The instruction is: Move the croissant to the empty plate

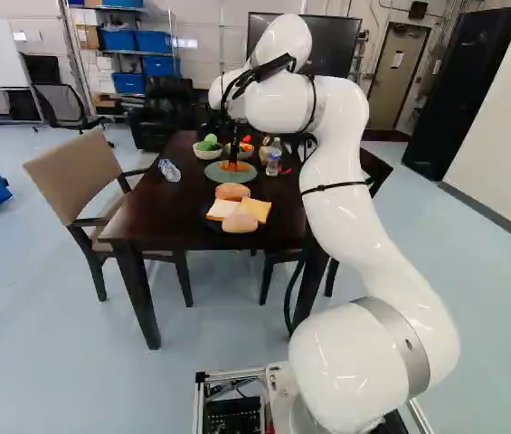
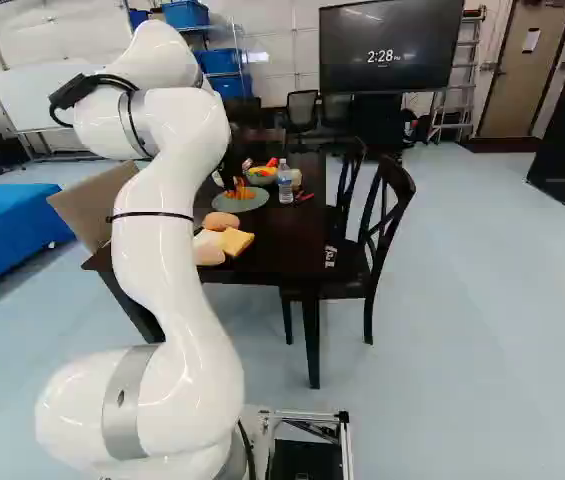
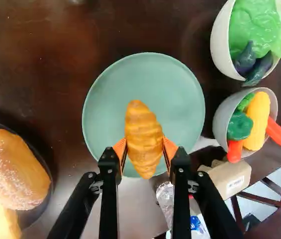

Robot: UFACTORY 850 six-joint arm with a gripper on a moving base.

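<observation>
In the left base view my gripper point(image 1: 234, 157) points down over the green plate point(image 1: 221, 175) on the dark table. The wrist view shows the gripper point(image 3: 145, 147) shut on the orange-brown croissant point(image 3: 143, 130), a pad touching each side. The croissant lies over the green plate point(image 3: 105, 92), its far end near the plate's middle and its other end near the rim. Whether it touches the plate, I cannot tell.
A dark plate point(image 3: 40, 213) with bread stands to one side. Bowls of toy vegetables point(image 3: 221, 42) point(image 3: 220, 117), a water bottle point(image 2: 285, 183) and a box point(image 3: 232, 180) surround the green plate. Chairs point(image 2: 367, 250) flank the table point(image 1: 151, 217).
</observation>
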